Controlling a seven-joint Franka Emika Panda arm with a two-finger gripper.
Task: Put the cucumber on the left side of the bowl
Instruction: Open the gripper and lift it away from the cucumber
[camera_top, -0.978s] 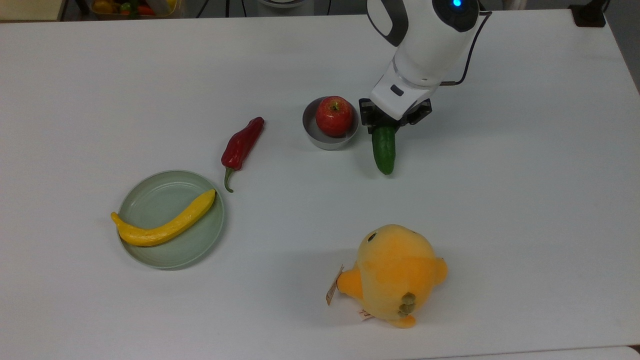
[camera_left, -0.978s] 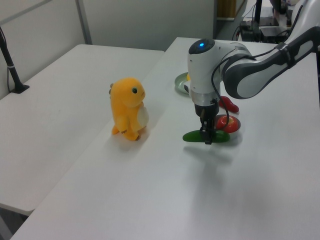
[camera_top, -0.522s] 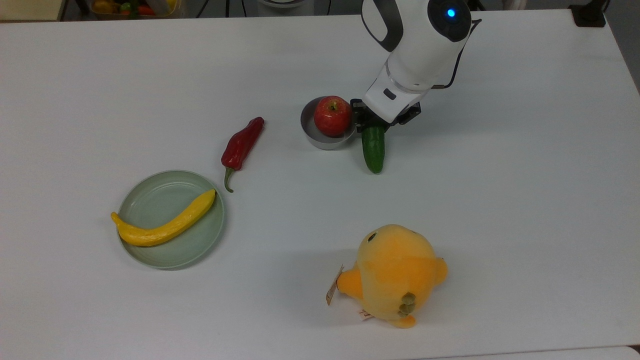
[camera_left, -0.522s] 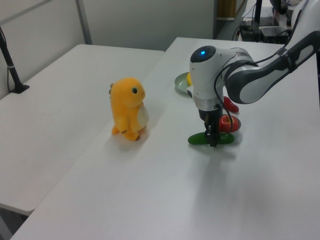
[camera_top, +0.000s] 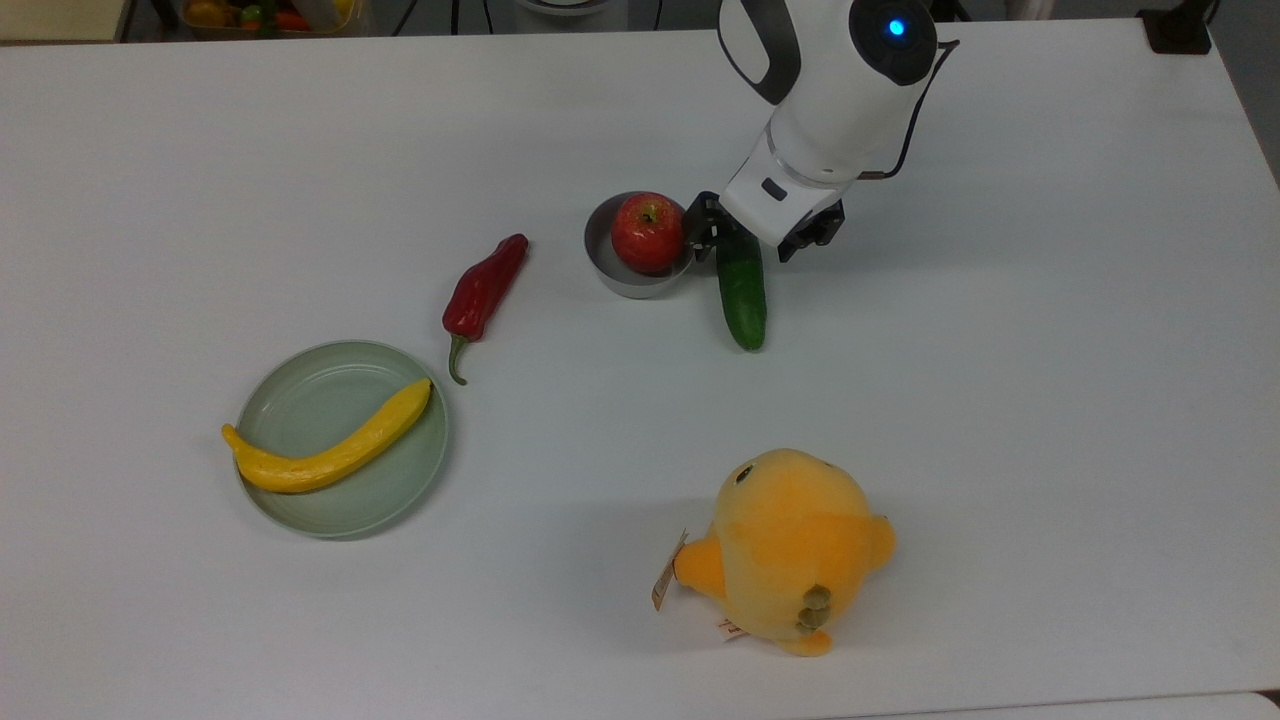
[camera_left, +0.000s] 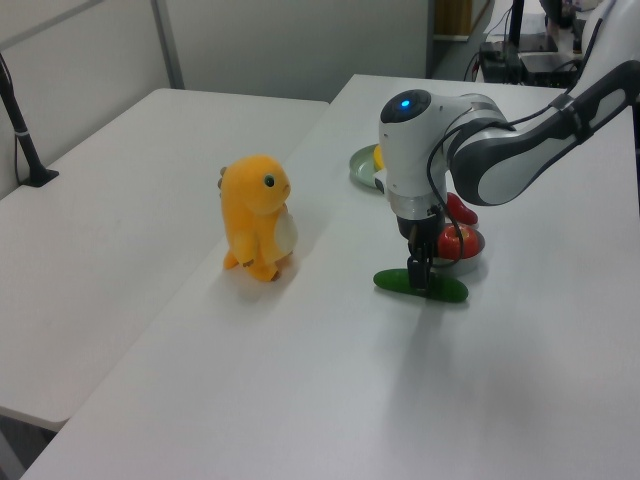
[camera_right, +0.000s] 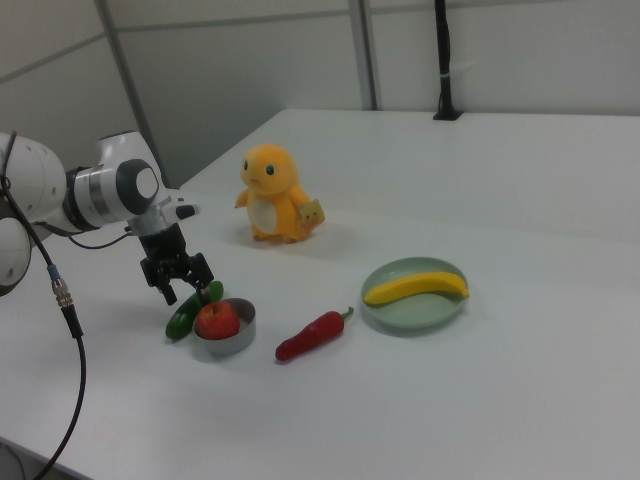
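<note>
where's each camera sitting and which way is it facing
Top view: overhead, looking down on the table; the arm's wrist and gripper enter from the top edge.
Left view: low at one end of the table, toy near, plate beyond the arm.
Right view: low at the opposite end, arm at the right view's left, plate at its right.
All three share the cucumber beside the bowl.

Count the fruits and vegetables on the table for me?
4: the cucumber under the gripper, an apple in the bowl, a red pepper, and a banana on the green plate.
</note>
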